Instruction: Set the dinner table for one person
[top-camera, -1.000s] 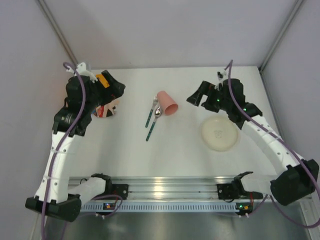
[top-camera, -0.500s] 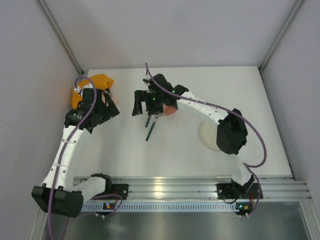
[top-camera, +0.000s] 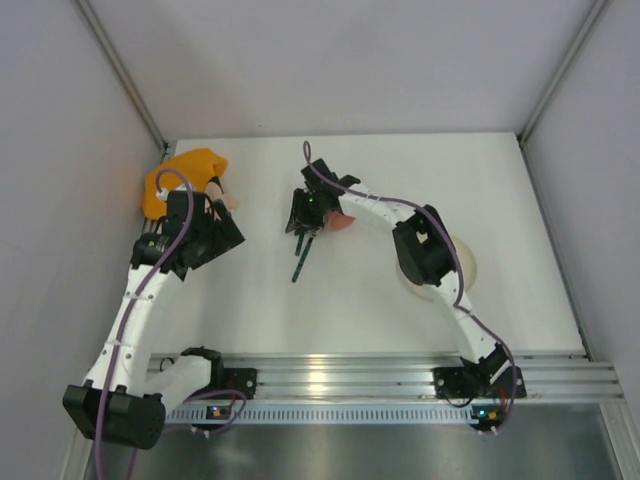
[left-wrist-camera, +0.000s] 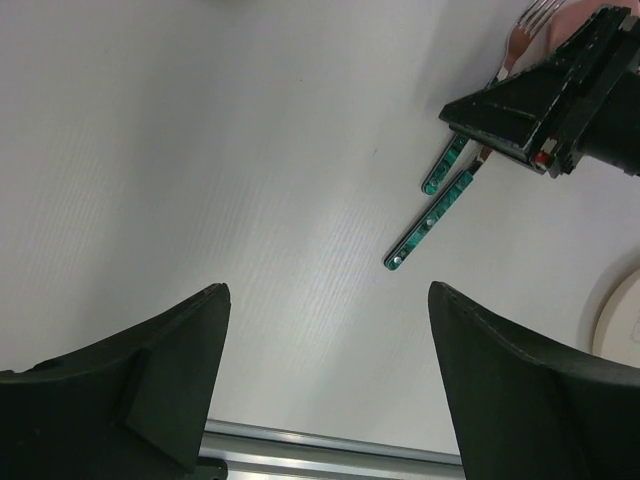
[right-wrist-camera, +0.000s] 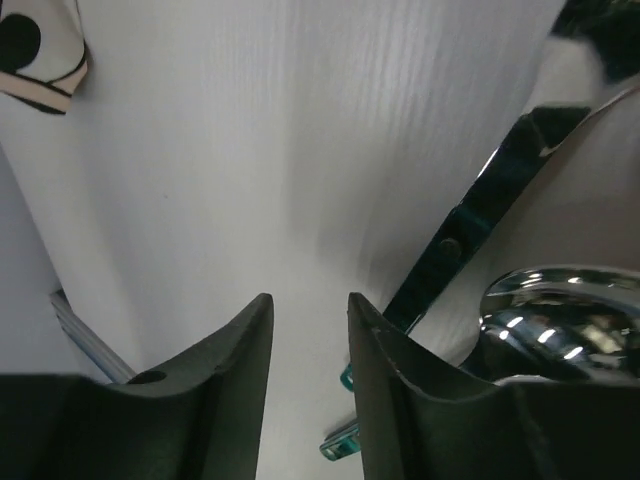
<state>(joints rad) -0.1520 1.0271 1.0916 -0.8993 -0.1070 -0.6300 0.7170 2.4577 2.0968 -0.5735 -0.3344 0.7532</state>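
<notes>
The dinner table (top-camera: 380, 320) is a plain white top. A fork and a spoon (top-camera: 299, 264) with green handles lie side by side at its middle, with a pink cup (top-camera: 343, 221) on its side just right of them. My right gripper (top-camera: 303, 214) hangs low over the cutlery's upper ends. In the right wrist view its jaws (right-wrist-camera: 308, 300) stand a narrow gap apart over bare table, with the spoon bowl (right-wrist-camera: 560, 310) outside the right finger. My left gripper (top-camera: 222, 238) (left-wrist-camera: 328, 292) is wide open and holds nothing.
An orange placemat (top-camera: 185, 172) lies crumpled in the back left corner. A cream plate (top-camera: 462, 272) sits at the right, half covered by my right arm. An aluminium rail (top-camera: 330, 375) runs along the near edge. Grey walls close in both sides.
My right arm swung left from beside the plate to the cutlery, and its jaws narrowed. My left gripper came down lower, and more of the placemat now shows.
</notes>
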